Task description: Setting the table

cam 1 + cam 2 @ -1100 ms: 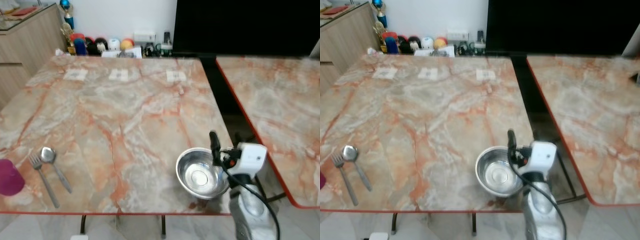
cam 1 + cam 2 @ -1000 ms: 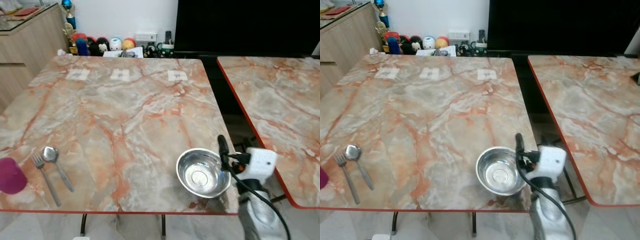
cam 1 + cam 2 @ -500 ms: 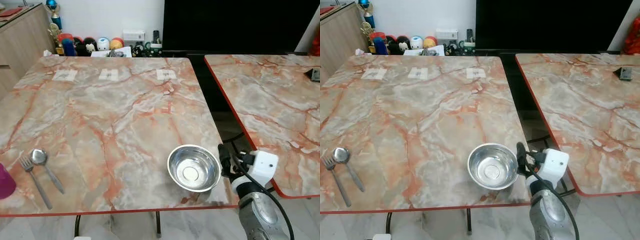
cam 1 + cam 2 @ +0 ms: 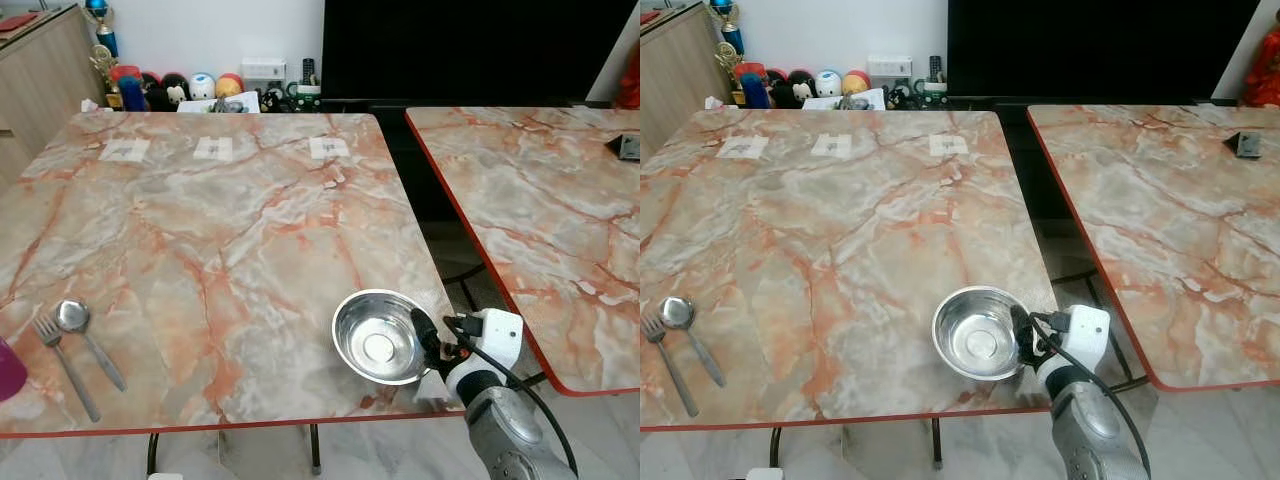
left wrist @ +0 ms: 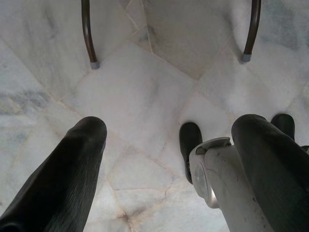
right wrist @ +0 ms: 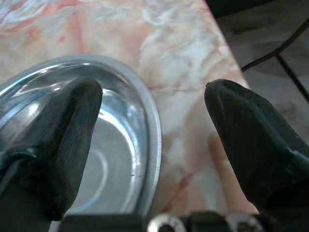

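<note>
Steel bowl (image 4: 379, 337) on tabletop (image 4: 200, 230) at near right corner, right pincer (image 6: 152, 140) spread, straddling bowl's right rim, fork (image 4: 62, 365) and spoon (image 4: 88, 341) far left of bowl, left pincer (image 5: 169, 164) spread above floor (image 5: 145, 87).

Right arm (image 4: 505, 445): silver rounded metal casing, glossy; white boxy wrist module (image 4: 497, 338) with small red detail beside it; black cable (image 4: 530, 385) looping from module down along forearm. Right gripper (image 6: 153, 121): two long matte black fingers, blunt rounded tips. Left gripper (image 5: 169, 164): same black fingers
</note>
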`<state>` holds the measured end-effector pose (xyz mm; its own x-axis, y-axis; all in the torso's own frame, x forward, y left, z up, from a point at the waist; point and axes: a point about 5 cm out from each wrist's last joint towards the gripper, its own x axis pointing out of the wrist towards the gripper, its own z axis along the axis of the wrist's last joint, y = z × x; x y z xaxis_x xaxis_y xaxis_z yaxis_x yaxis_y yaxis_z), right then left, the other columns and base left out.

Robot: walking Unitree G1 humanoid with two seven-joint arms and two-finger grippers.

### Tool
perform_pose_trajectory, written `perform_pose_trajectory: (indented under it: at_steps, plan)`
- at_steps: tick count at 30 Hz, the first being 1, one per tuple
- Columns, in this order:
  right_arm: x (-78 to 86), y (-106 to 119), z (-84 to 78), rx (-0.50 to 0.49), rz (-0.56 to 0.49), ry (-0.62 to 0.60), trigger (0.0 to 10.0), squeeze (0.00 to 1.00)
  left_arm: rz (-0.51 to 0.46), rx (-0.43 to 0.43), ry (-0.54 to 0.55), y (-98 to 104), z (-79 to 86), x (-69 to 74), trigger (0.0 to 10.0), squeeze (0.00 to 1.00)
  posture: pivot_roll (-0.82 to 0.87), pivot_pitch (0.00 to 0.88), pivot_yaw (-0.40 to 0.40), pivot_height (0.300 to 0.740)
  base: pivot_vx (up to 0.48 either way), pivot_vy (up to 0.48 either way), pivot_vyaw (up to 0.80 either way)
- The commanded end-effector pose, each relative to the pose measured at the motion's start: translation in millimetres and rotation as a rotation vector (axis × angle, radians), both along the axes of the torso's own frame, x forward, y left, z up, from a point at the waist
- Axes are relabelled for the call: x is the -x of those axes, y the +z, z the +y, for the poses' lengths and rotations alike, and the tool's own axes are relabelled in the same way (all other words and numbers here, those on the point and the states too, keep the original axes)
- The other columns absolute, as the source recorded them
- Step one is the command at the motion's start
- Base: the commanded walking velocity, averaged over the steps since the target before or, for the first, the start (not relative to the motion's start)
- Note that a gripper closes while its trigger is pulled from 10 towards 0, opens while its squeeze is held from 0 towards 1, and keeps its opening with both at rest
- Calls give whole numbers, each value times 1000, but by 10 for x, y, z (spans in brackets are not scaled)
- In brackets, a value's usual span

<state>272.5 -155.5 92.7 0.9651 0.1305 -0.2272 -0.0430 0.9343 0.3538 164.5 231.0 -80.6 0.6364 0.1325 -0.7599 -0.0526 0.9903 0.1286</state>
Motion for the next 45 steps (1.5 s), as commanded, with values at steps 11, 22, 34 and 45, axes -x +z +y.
perform_pose_trajectory:
  at_steps: [11, 22, 34, 45]
  plan:
    - [-10, -73, -3, -3, 49, 39, 2588, 0, 34, -12, -24, -30, -1, 57, 10000, 0, 8, 80, -45, 740, 0, 0, 0]
    - [-57, -116, 78, -30, 63, 99, 2314, 0, 36, -18, -27, -28, 7, 58, 10000, 0, 17, 81, -47, 740, 0, 0, 0]
    - [-92, -105, 111, -37, 52, 114, 0, 0, 36, -17, -29, -28, -9, 45, 10000, 0, 19, 94, -48, 740, 0, 0, 0]
    - [-102, -105, 126, -36, 47, 117, 0, 0, 39, -21, -37, -30, -13, 49, 10000, 0, 22, 98, -50, 740, 0, 0, 0]
